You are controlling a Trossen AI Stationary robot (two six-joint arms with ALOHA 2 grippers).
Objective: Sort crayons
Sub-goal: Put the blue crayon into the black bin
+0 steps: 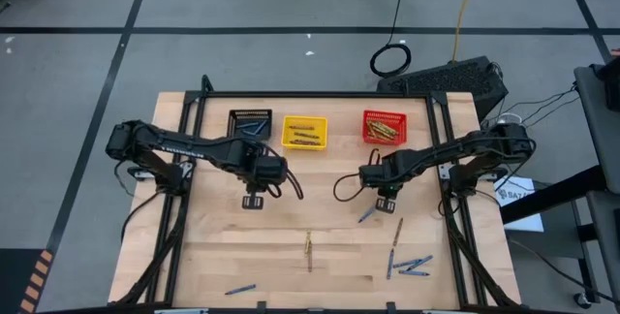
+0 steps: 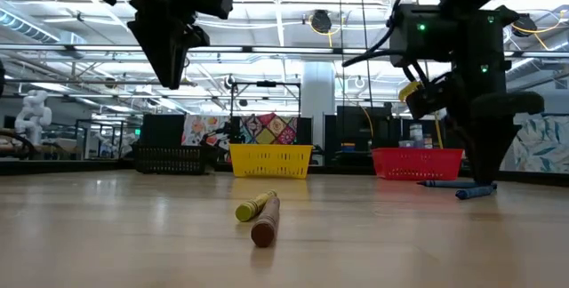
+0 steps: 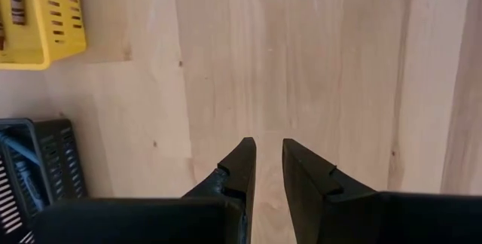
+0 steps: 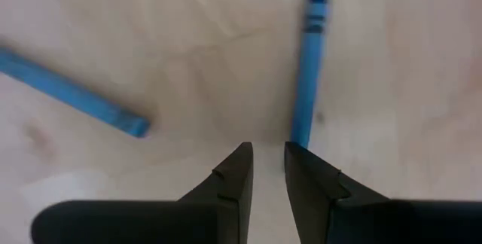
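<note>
The right tool (image 4: 268,170) hangs low over the tabletop (image 1: 291,227), its jaws a narrow gap apart and holding nothing. Just ahead of its tips lies a blue crayon (image 4: 307,78). This crayon's long axis runs nearly straight away from the tool, roughly in line with the fingers rather than across them, and its near end sits just beside one fingertip (image 4: 305,165). That is the relation the coming move turns on: to pinch the stick across its width, the tool would likely need to shift sideways over it and perhaps turn at the wrist. A second blue crayon (image 4: 71,89) lies off to the other side, well apart and slanted.

From above, the right tool (image 1: 387,201) is plainly the nearer arm to these two crayons. More crayons lie scattered toward the near edge — a blue cluster (image 1: 412,264), a tan one (image 1: 309,251), and a lone blue one (image 1: 240,288).

The left tool (image 3: 269,170) waits above bare wood near the black basket (image 1: 250,123), jaws slightly apart and empty. The yellow basket (image 1: 304,132) and red basket (image 1: 386,128) already hold some crayons.
</note>
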